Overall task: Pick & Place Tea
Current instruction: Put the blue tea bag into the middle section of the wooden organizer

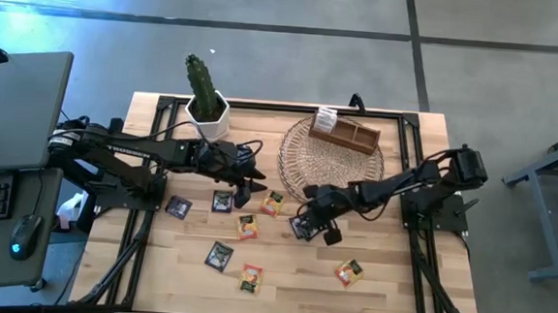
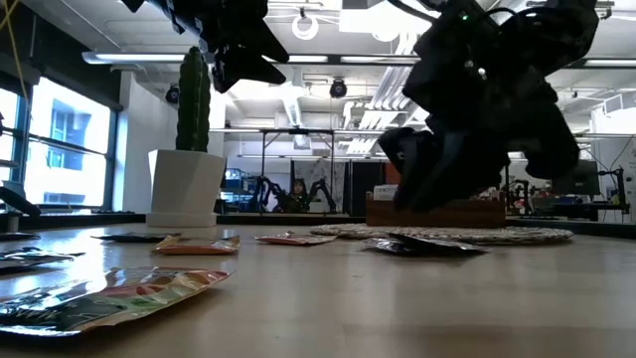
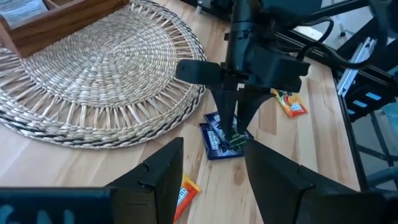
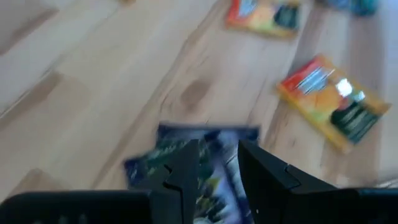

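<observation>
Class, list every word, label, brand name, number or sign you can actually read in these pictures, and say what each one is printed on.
None can be read.
Tea sachets on the table: print too small and blurred.
Dark sachet under the right gripper: pale print, illegible.
White card in the wooden box: lines of text, too small.
Left arm: pale lettering, unreadable.

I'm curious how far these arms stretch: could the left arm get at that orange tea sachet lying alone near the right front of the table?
Probably not easily. The orange sachet lies across the table from the left gripper, and the right gripper, down over a dark sachet, stands between. The right arm looks better placed.
</observation>
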Robot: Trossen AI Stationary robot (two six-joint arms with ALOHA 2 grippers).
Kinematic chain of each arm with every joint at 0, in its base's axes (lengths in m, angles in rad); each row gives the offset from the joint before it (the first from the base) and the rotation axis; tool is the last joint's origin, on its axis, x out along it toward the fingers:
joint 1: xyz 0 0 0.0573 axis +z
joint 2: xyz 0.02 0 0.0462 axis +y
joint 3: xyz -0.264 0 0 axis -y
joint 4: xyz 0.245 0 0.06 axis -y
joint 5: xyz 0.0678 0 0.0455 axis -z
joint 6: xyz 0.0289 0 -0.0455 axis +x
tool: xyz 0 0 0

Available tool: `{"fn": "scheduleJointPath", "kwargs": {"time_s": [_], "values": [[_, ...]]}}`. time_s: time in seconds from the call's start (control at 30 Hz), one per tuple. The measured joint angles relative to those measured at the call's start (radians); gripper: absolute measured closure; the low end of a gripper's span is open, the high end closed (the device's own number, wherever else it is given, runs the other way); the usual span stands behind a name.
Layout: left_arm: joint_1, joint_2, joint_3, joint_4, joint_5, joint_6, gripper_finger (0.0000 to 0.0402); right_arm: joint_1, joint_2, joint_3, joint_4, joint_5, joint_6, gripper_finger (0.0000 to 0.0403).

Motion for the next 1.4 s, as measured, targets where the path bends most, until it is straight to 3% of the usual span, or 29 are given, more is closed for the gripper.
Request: {"fn": "scheduleJointPath", "kwargs": {"time_s": [0.33, 0.53, 0.9, 1.2, 1.4], "values": [[0.0, 0.0, 0.0, -0.006, 0.004, -0.002, 0.0232, -0.01, 0.0, 0.001, 0.262, 0.011, 0.106, 0.0304], [0.0, 0.0, 0.0, -0.016, 0.004, 0.0, 0.0232, -0.009, 0.0, 0.001, 0.227, -0.107, 0.075, 0.031], [0.0, 0.0, 0.0, -0.043, 0.0, -0.002, 0.0232, -0.021, 0.0, 0.001, 0.019, -0.134, -0.114, 0.024], [0.0, 0.0, 0.0, -0.043, -0.001, -0.049, 0.0232, -0.057, 0.001, 0.001, 0.026, -0.148, -0.158, 0.0186], [0.0, 0.0, 0.0, -0.043, -0.001, -0.049, 0.0232, -0.043, 0.094, 0.001, 0.083, -0.133, -0.168, 0.0175]]}}
